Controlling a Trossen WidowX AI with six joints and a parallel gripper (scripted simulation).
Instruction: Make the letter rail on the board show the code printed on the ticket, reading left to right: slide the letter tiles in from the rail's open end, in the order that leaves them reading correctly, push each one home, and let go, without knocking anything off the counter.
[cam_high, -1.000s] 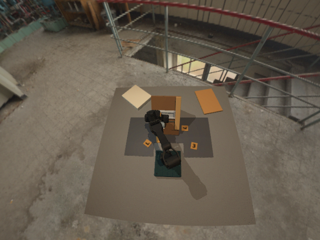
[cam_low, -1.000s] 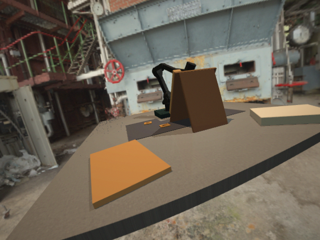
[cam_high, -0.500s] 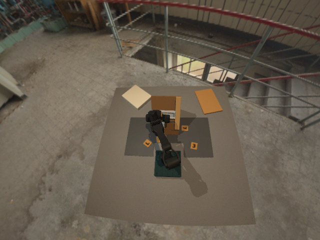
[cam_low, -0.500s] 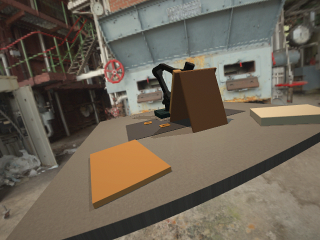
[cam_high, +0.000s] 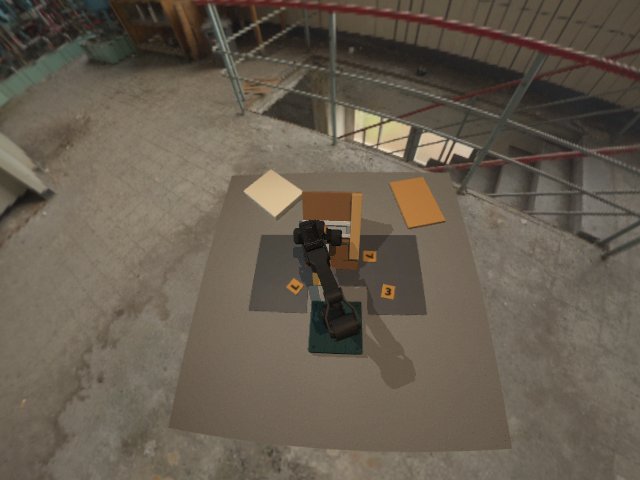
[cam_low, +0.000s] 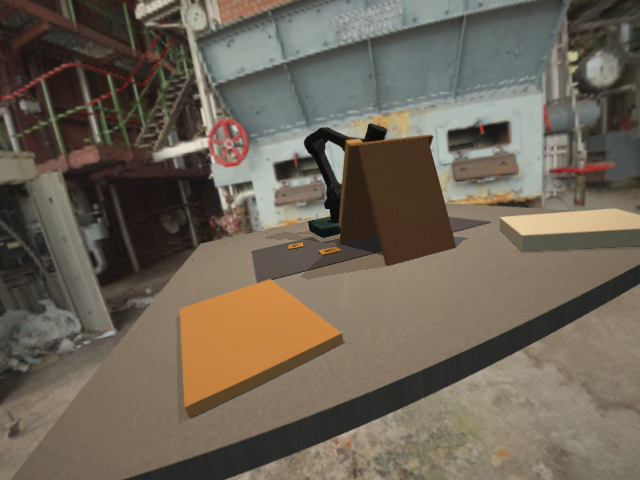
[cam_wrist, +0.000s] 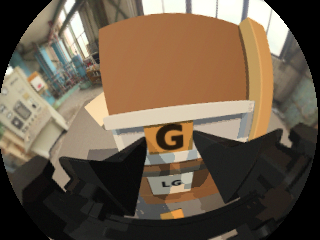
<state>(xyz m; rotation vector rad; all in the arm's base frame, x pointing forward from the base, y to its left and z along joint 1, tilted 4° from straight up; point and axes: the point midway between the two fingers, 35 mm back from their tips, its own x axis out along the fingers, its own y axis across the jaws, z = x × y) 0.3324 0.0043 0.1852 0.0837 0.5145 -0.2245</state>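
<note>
In the wrist view my gripper (cam_wrist: 169, 137) is shut on the orange G tile (cam_wrist: 186, 130), which is upright at the rail (cam_wrist: 220, 109) (cam_high: 338, 223). Whether the tile is seated in the channel is unclear. The channel right of the tile shows no other tile. The board (cam_wrist: 170, 65) (cam_high: 325, 204) (cam_low: 408, 201) stands tilted. Below the rail, the white ticket (cam_wrist: 172, 189) reads LG. The 3 tile (cam_high: 388, 291) (cam_low: 295, 245) lies flat on the right of the mat. Another tile (cam_high: 369, 256) (cam_low: 329, 251) lies beside the board, and one (cam_high: 294, 286) lies left of the arm.
An orange upright strip (cam_wrist: 260, 85) (cam_high: 355, 227) edges the board's right side. A cream slab (cam_high: 272, 193) (cam_low: 573, 224) lies behind left and an orange slab (cam_high: 417, 202) (cam_low: 253, 341) behind right. The dark mat (cam_high: 273, 258) spans both sides. An orange piece (cam_high: 316, 279) shows partly beside the arm.
</note>
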